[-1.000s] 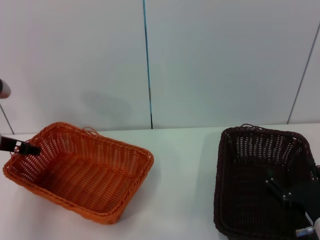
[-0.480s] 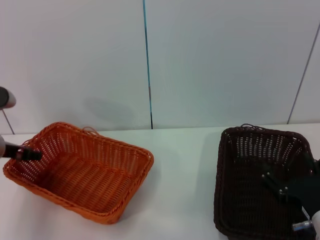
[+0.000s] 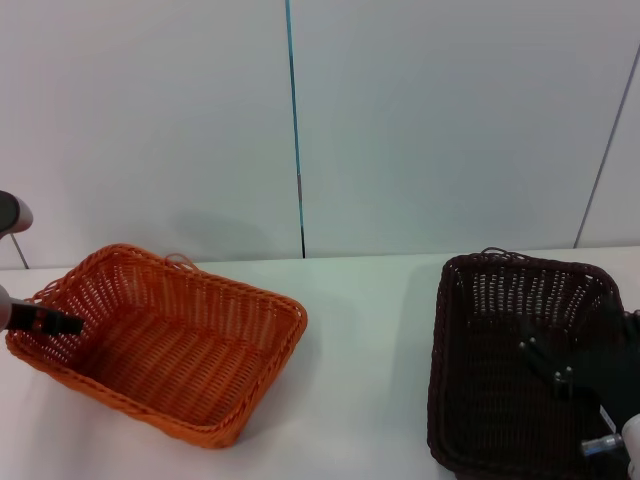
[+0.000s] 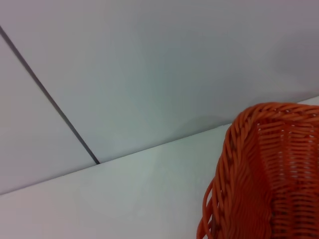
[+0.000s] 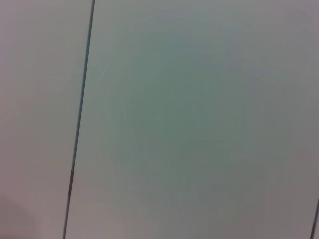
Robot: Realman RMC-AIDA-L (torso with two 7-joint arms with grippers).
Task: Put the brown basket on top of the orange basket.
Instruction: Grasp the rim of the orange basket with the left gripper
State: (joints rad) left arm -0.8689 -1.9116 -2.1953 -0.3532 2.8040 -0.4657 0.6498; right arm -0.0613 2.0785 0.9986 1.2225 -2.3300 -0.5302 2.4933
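Note:
The orange basket (image 3: 170, 345) lies on the left of the white table (image 3: 365, 330), tilted, with its open side up. The brown basket (image 3: 495, 330) stands on the right, apart from it. My left gripper (image 3: 50, 322) is at the orange basket's left rim, just inside the edge. My right gripper (image 3: 548, 365) hangs over the inside of the brown basket, toward its right half. A corner of the orange basket (image 4: 269, 174) shows in the left wrist view. The right wrist view shows only wall.
A pale wall (image 3: 420, 130) with a thin dark-blue seam (image 3: 294, 130) rises right behind the table. Bare tabletop lies between the two baskets. The brown basket reaches close to the table's front edge.
My left gripper has sunk lower along the orange basket's left rim. My right gripper has shifted a little up and farther back over the brown basket. Both baskets stay put.

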